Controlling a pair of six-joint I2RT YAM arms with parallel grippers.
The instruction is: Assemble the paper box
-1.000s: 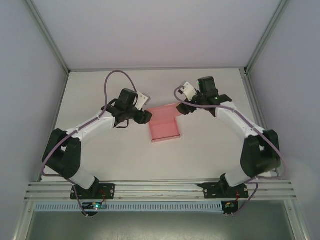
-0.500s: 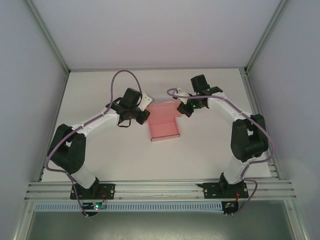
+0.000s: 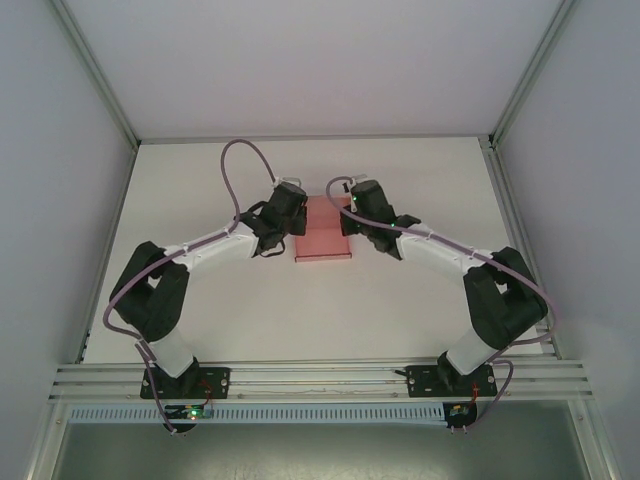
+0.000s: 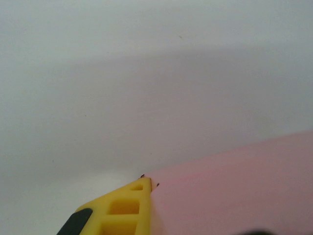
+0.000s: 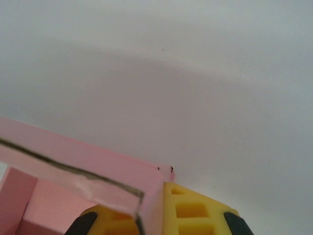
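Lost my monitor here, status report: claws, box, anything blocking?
Left claw shut on pale pink thin cardboard box, left side. Right claw shut on its right wall. No obstruction seen.

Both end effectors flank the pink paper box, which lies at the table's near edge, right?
No: the top external view shows the paper box at the table's middle, not its near edge. The left end effector and right end effector do flank it.

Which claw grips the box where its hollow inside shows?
The right claw: its wrist view has the paper box's upright wall and hollow inside; the left claw's has a flat pink face.
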